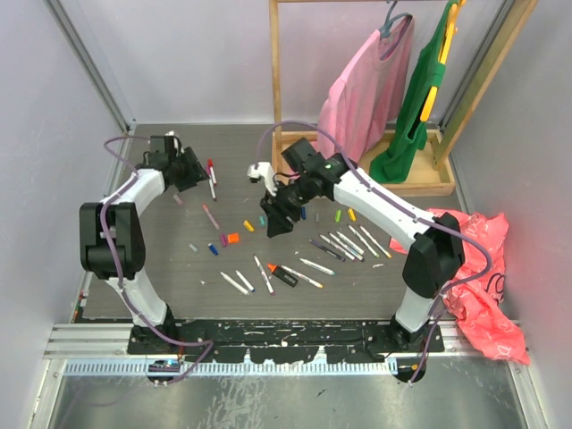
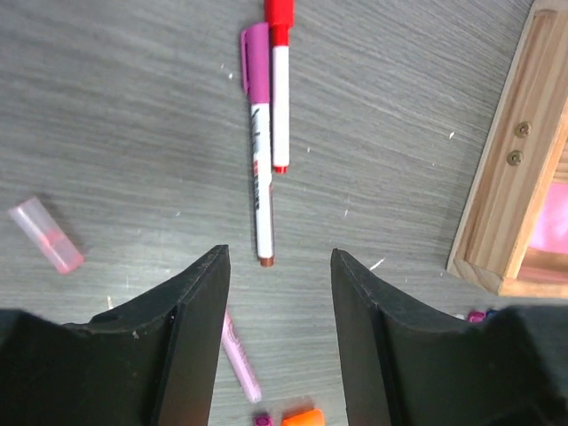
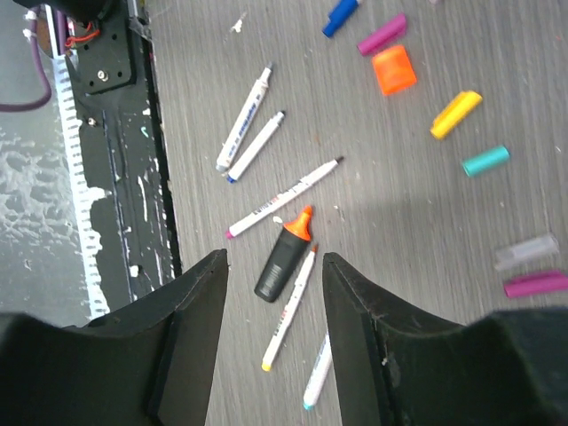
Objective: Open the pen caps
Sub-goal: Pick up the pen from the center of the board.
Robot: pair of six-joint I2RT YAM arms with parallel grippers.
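Note:
My left gripper (image 1: 191,170) is open and empty at the back left, just above the table. Two capped pens lie just ahead of it (image 2: 280,257), a purple-capped one (image 2: 259,133) and a red-capped one (image 2: 280,89). A pale pink cap (image 2: 46,233) lies to the left. My right gripper (image 1: 275,221) is open and empty, raised over the middle. Below it (image 3: 275,262) lie the uncapped orange-and-black marker (image 3: 286,253) and several uncapped white pens (image 3: 286,197). Loose caps lie scattered nearby: orange (image 3: 394,69), yellow (image 3: 456,114), teal (image 3: 485,161).
A wooden clothes rack (image 1: 420,183) with a pink and a green garment stands at the back right; its base shows in the left wrist view (image 2: 506,177). A red plastic bag (image 1: 478,277) lies at the right. More uncapped pens (image 1: 344,243) lie in a row right of centre.

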